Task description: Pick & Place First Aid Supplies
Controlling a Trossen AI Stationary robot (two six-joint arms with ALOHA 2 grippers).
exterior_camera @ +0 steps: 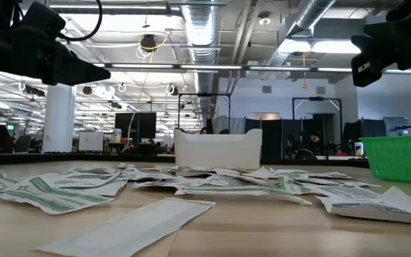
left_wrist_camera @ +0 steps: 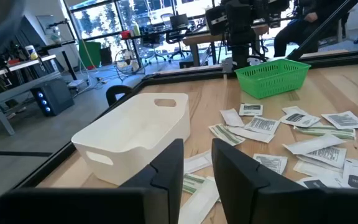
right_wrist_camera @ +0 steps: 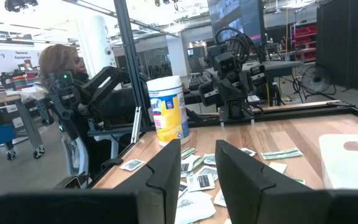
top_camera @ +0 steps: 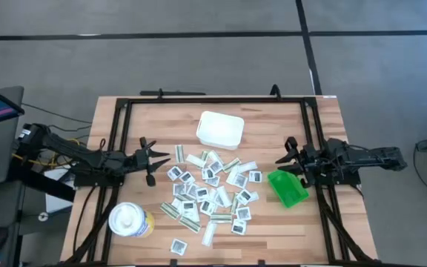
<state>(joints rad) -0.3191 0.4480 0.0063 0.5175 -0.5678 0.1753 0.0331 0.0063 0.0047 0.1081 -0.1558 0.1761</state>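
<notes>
The first aid supplies (top_camera: 210, 193) are flat white packets and white-and-olive strips lying scattered on the wooden table's middle (exterior_camera: 212, 182) (left_wrist_camera: 303, 134) (right_wrist_camera: 197, 177). My left gripper (top_camera: 154, 158) (left_wrist_camera: 197, 155) hovers level at the heap's left edge, above the table. It is open, with nothing between its fingers. My right gripper (top_camera: 284, 157) (right_wrist_camera: 197, 155) hovers level at the table's right side, just beyond the green bin's far end. It too is open and holds nothing.
A white tray (top_camera: 219, 128) (left_wrist_camera: 135, 134) stands at the far middle. A green bin (top_camera: 288, 187) (exterior_camera: 402, 158) sits at the right, a wipes canister (top_camera: 130, 220) (right_wrist_camera: 169, 109) at the near left. A black frame (top_camera: 117, 119) borders the table. A person (right_wrist_camera: 58, 59) sits beyond its left edge.
</notes>
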